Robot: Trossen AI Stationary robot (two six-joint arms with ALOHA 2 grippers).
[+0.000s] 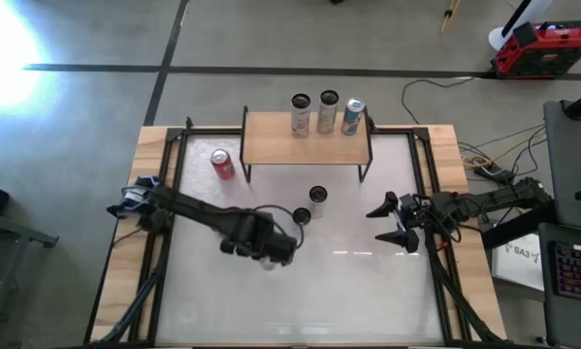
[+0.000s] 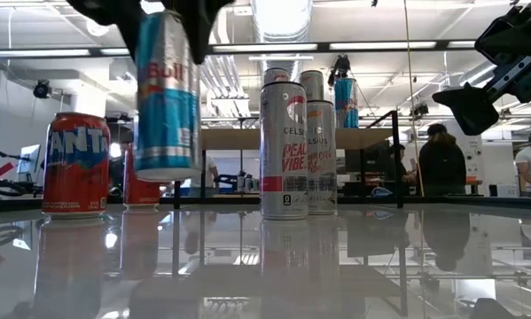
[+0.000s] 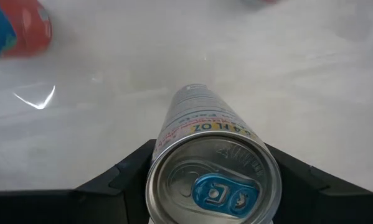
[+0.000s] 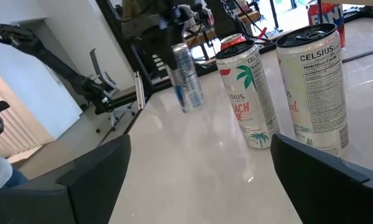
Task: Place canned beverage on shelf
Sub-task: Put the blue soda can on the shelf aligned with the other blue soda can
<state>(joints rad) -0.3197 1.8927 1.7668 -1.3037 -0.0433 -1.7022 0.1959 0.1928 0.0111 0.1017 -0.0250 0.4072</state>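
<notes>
The left end effector (image 1: 263,247) is clamped on a Red Bull can (image 2: 166,93), lifted clear of the surface (image 1: 348,291): the carry step. Next, raise it beyond the two Celsius cans (image 2: 285,151) to the shelf (image 1: 280,141), beside three cans already there. The right end effector (image 1: 395,221) waits wide, empty.

Table (image 2: 265,266): glossy, mirror-like white. Shelf (image 1: 305,142): matt light wood top. Cans (image 2: 284,151): shiny metal.

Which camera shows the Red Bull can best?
The low view: the Red Bull can hangs above the table, label readable. The left wrist view shows its top between the fingers; the right wrist view shows it far off; the high view hides it.
</notes>
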